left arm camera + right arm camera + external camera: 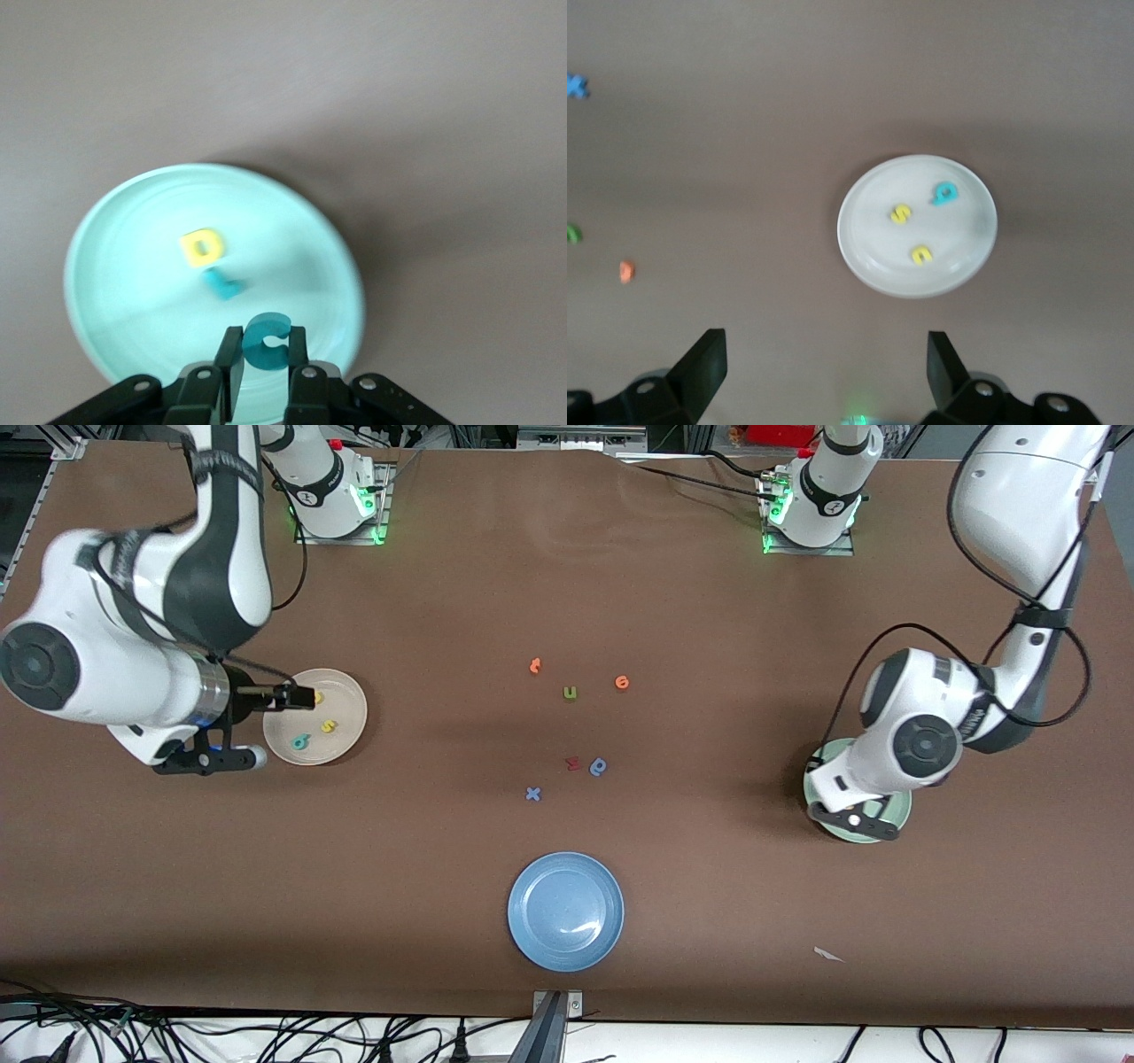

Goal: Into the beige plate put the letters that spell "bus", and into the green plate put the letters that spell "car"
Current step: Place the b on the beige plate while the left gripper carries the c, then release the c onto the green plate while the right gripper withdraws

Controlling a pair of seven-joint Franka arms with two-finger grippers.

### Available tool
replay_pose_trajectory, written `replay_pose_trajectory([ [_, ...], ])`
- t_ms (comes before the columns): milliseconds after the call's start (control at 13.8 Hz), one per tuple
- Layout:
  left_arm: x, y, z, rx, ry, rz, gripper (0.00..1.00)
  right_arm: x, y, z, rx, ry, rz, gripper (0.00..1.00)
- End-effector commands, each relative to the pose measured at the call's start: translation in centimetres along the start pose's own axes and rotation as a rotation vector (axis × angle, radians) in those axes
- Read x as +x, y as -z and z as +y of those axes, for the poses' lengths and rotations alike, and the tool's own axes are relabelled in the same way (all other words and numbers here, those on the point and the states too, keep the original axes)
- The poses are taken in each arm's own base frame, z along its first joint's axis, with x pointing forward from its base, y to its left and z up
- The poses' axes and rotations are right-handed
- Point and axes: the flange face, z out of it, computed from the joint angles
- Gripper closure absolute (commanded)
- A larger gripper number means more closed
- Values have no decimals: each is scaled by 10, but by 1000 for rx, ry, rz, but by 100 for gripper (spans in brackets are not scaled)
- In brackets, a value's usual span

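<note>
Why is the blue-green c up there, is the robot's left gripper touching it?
Touching. The left wrist view shows the left gripper with its fingers pressed on both sides of the teal c, holding it over the green plate.

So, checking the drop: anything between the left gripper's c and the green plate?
Nothing: in the left wrist view the teal c hangs over bare green plate.

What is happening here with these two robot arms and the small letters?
The letters are being sorted onto plates. The left gripper is over the green plate, shut on the teal "c"; the yellow "a" and teal "r" already lie in it. The right gripper is open over the table beside the beige plate, which holds the teal "b", yellow "u" and yellow "s".
</note>
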Motion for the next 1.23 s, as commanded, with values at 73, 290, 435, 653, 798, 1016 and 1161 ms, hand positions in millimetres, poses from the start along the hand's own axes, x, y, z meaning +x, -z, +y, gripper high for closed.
replay_pose_trajectory([
  [73,0,-14,-25,63,-161,-43,3,-18,10,-3,-74,40,-17,0],
  [290,3,5,-27,11,-39,-10,0,-19,10,20,-54,36,9,0],
  [435,9,24,-27,-84,120,33,0,-28,8,38,-51,-10,53,0],
  [653,9,47,-25,-107,220,29,0,-66,21,59,-34,-33,143,0],
  [798,1,71,-33,-106,232,-5,0,-83,38,72,-21,-35,151,0],
  [1016,-37,124,-41,-114,255,29,0,-103,78,96,17,-80,260,0],
  [1161,-78,163,-51,-162,255,73,0,-106,76,72,-21,-53,220,0],
])
